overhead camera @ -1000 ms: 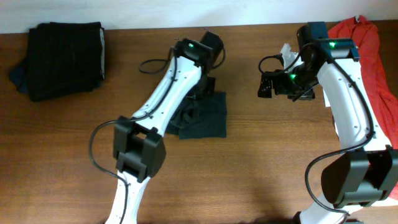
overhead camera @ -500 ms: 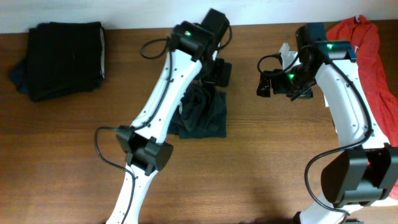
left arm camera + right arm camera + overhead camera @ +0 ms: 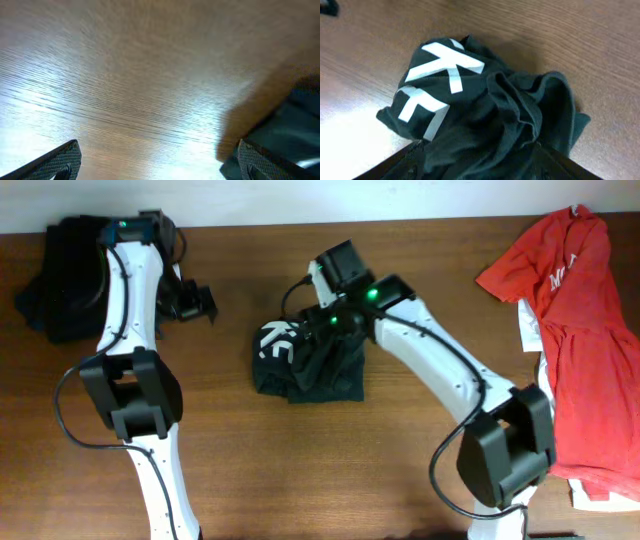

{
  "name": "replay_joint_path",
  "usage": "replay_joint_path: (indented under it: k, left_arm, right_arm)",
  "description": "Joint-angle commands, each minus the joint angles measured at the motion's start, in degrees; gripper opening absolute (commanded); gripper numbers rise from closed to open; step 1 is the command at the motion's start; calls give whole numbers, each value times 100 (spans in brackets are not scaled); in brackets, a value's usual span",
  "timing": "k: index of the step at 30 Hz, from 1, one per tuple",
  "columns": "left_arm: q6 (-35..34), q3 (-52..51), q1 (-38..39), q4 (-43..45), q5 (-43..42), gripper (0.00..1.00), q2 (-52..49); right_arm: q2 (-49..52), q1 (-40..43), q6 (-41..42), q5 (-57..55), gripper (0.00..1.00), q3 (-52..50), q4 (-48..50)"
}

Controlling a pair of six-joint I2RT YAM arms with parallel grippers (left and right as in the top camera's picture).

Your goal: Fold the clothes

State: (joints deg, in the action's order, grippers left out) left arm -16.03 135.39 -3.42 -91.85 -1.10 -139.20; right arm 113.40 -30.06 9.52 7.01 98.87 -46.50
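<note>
The clothes [image 3: 315, 365] lie bunched in a heap at mid-table, a dark charcoal T-shirt with its white "KE" print [image 3: 275, 340] turned up on the left side. My right gripper [image 3: 318, 330] hovers above the heap. In the right wrist view the crumpled shirt [image 3: 485, 115] fills the space below its fingers, and the right gripper [image 3: 480, 155] stands open above the shirt. My left gripper [image 3: 198, 302] hovers over bare wood far to the left, apart from the shirt. Its fingers are spread wide with nothing between them, as the left gripper [image 3: 160, 162] shows in its own wrist view.
A black folded garment [image 3: 85, 270] lies at the back left, just behind the left arm. A red T-shirt [image 3: 570, 330] is spread along the right edge over something white [image 3: 525, 330]. Some dark cloth [image 3: 295, 125] shows at the right of the left wrist view.
The left arm let go of the shirt and swung to the far left. The right arm swung in from the back right to above the heap, and its jaws are narrowing. The "KE" print now shows.
</note>
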Motion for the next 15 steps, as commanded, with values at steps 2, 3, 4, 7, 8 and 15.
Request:
replay_joint_path:
  k: [2,3,4,7,8,15]
  left_arm:
    - [70,-916,184,195,-153,99,35]
    - [70,-942,236,254,-153,99,35]
    - [70,-942,295,313,-153,99,35]
    - [70,-942,422,404,-151,99,35]
    - [70,-942,439,400,-151,99,35]
    - [114,-940,629,-203,-155,99,70]
  right_arm:
    - [437,-63,433,-791,71,2,588]
    - [588,-63,433,-776,71,2,654]
    - [748,-79,435,-769,70,2,704]
    - [970,-94,435,-822,51,2,756]
    - [973,-59,433,-1088,34,2,734]
    - [1019,671,431,-2323,43,188,-111]
